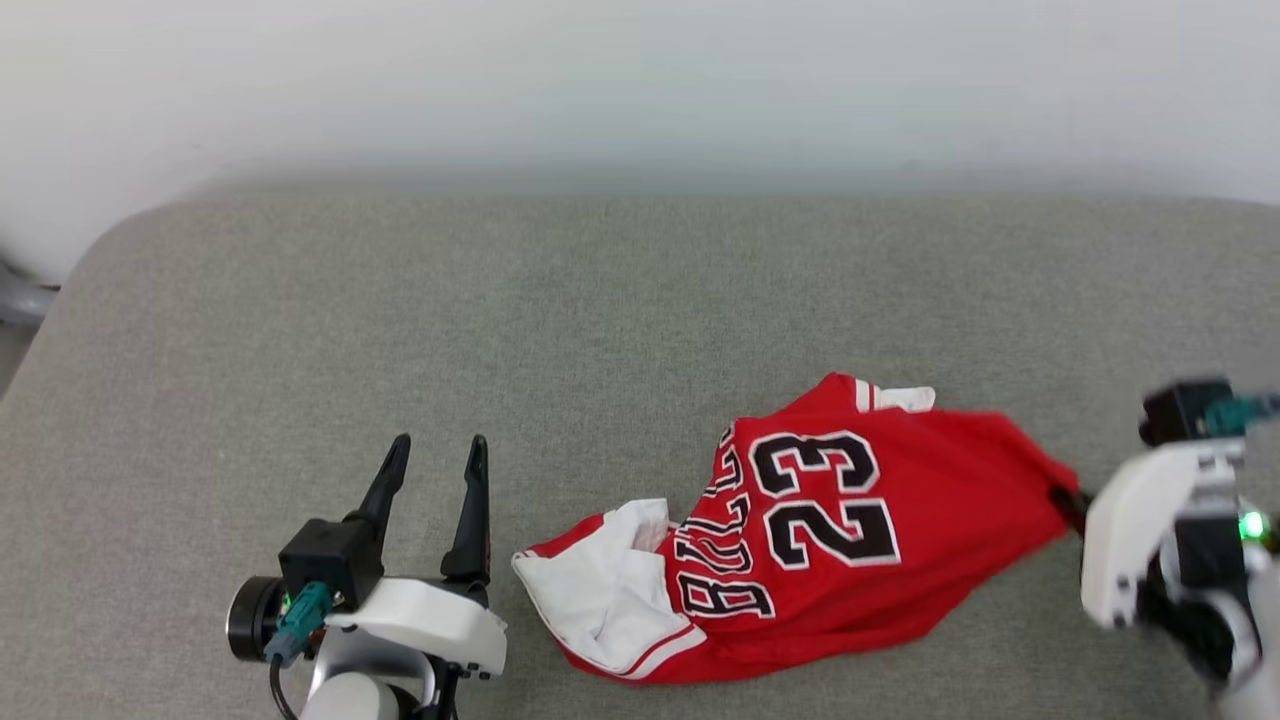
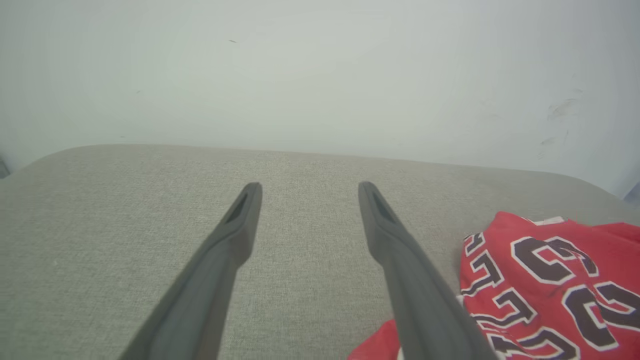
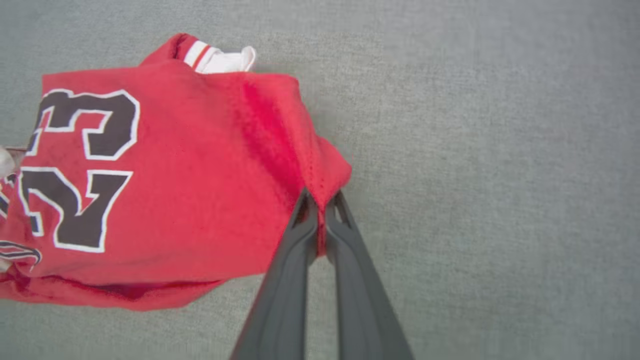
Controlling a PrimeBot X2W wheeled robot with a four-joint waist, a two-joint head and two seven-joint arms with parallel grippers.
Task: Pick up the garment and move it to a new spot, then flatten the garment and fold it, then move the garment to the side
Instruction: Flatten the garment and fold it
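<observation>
Head view puts a pale wall at the back. Below it a broad counter with rounded corners, covered in grey woven cloth, fills most of the frame. The garment lies rumpled on the counter's near right part, printed side up. It is a red jersey of soft, slightly napped knit, and its body is bunched rather than spread.

Its right edge is drawn out into a narrow point, because the right gripper has its long dark jaws closed on a pinch of red fabric there. The folds fan back from that pinch, and the rest of the shirt rests on the counter. A corner hold like this looks meant for drawing the shirt out flatter where it lies.

The left gripper sits just left of the shirt. Its jaws are spread wide and hold nothing, and they point up the counter, probably waiting to help with the flattening.

A white sleeve lies crumpled at the garment's left end. The black numerals, outlined in white, read sideways. A strip of red-and-white striped trim shows at the far edge.
</observation>
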